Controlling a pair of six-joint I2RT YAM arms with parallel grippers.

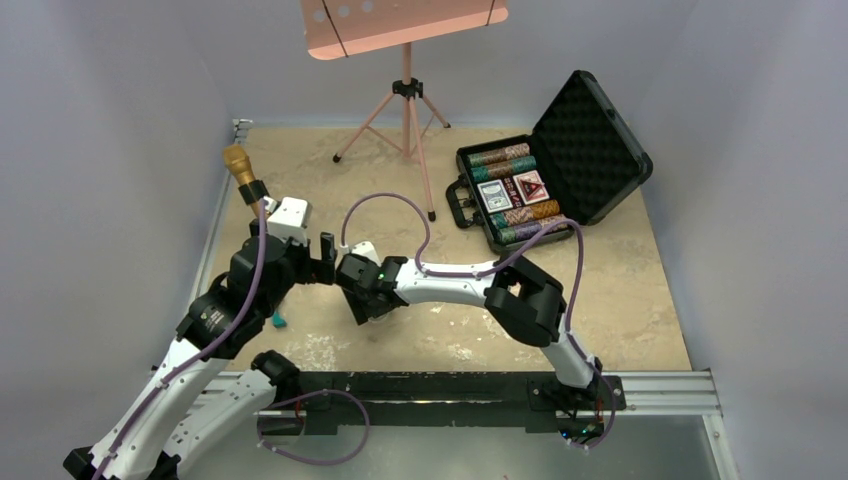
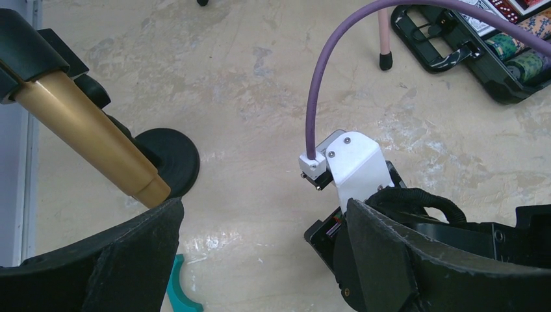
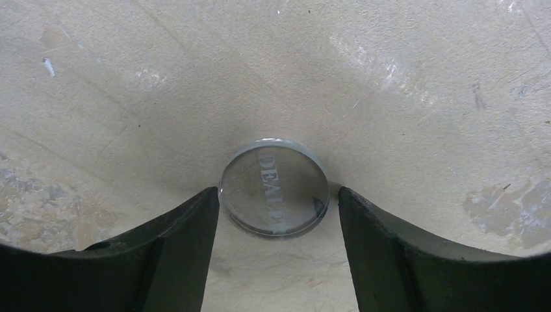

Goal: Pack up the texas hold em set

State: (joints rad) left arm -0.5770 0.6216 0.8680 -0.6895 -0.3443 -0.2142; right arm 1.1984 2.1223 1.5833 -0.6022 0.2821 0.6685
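The black case (image 1: 600,140) lies open at the back right, its egg-crate lid propped up. Rows of striped chips (image 1: 503,155) and card decks (image 1: 494,196) sit inside it. Its handle side (image 2: 448,55) shows in the left wrist view. A clear round disc marked DEALER (image 3: 273,185) lies flat on the table. My right gripper (image 3: 276,195) (image 1: 358,298) is open and straddles the disc, its left fingertip at the disc's rim and its right one a little off it. My left gripper (image 2: 263,208) (image 1: 325,255) is open and holds nothing.
A gold microphone (image 1: 240,165) (image 2: 84,130) on a black round base stands at the left, close to my left fingers. A small teal piece (image 1: 278,320) (image 2: 182,292) lies under the left arm. A pink music stand (image 1: 405,90) stands at the back centre.
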